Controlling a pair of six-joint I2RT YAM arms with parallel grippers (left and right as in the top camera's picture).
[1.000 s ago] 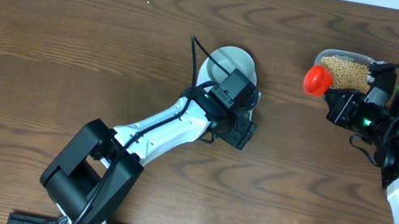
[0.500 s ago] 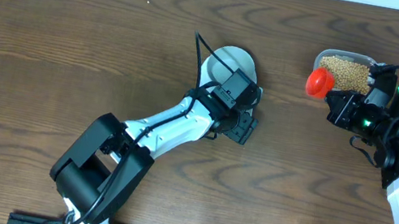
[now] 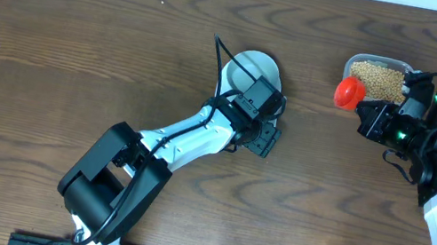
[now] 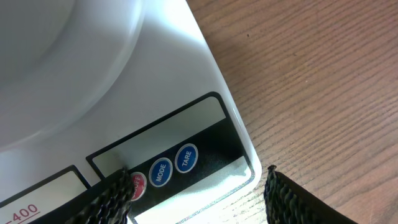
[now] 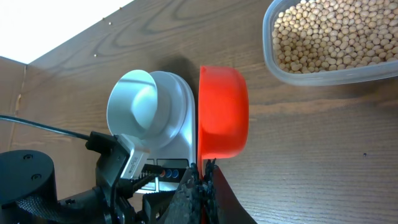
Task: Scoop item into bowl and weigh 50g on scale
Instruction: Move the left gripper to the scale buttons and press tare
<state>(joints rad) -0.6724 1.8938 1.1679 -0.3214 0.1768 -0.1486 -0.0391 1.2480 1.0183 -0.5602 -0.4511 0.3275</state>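
Jaws apart on the left gripper [image 4: 199, 193] over the scale [image 4: 180, 74] buttons [image 4: 160, 171], right gripper [image 5: 200, 180] clamped on the scoop [image 5: 222, 112], bowl [image 5: 134, 99] empty, beans [image 5: 329, 31] unscooped.

Red scoop [image 5: 222, 112], tan-yellow beans [image 5: 329, 34], white scale [image 4: 177, 78] with blue buttons [image 4: 186, 158], pale blue bowl [image 5: 134, 102], brown streaky bench [image 3: 79, 44].

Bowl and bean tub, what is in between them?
In the overhead view, bare table runs from the bowl to the red scoop, which hangs beside the tub.
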